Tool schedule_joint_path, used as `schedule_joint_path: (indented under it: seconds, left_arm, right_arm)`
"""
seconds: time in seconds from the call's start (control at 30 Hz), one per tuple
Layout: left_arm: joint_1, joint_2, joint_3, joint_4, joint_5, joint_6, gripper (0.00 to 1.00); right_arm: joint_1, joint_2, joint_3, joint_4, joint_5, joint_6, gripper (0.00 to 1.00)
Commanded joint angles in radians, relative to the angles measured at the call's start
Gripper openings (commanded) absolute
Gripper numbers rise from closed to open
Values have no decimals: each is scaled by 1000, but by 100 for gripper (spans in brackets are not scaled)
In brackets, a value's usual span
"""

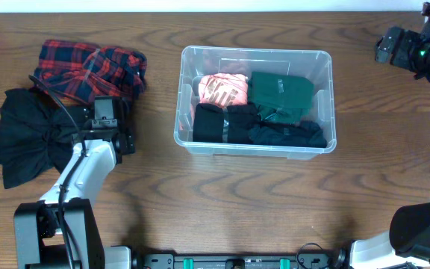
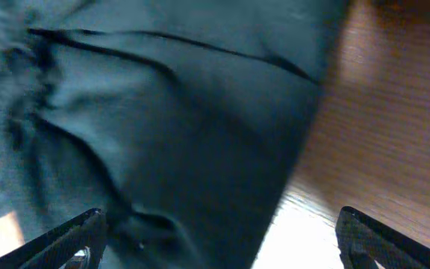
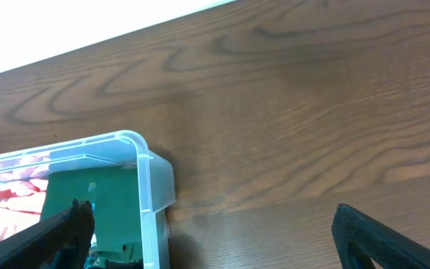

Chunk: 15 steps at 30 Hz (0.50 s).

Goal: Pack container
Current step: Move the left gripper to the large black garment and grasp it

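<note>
The clear plastic container stands at the table's middle. It holds folded clothes: a pink piece, a green piece, a black piece and a dark navy piece. My left gripper is open and empty, low over the right edge of a loose black garment, which fills the left wrist view between the jaws. My right gripper is open and empty at the far right, apart from the container. The right wrist view shows its jaws, the container's corner and the green piece.
A red and navy plaid garment lies bunched at the far left, just behind the black garment. Bare wooden table lies in front of the container and to its right. The table's far edge runs close behind.
</note>
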Motion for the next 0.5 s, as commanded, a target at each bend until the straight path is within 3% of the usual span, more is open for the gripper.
schedule_joint_path:
  seconds: [0.0, 0.47]
  left_arm:
    - [4, 6, 16, 11, -115, -5, 98]
    - [5, 107, 16, 23, -151, 27, 98]
  right_arm:
    - [-3, 11, 12, -1, 0, 12, 99]
    - [-3, 11, 12, -1, -1, 12, 99]
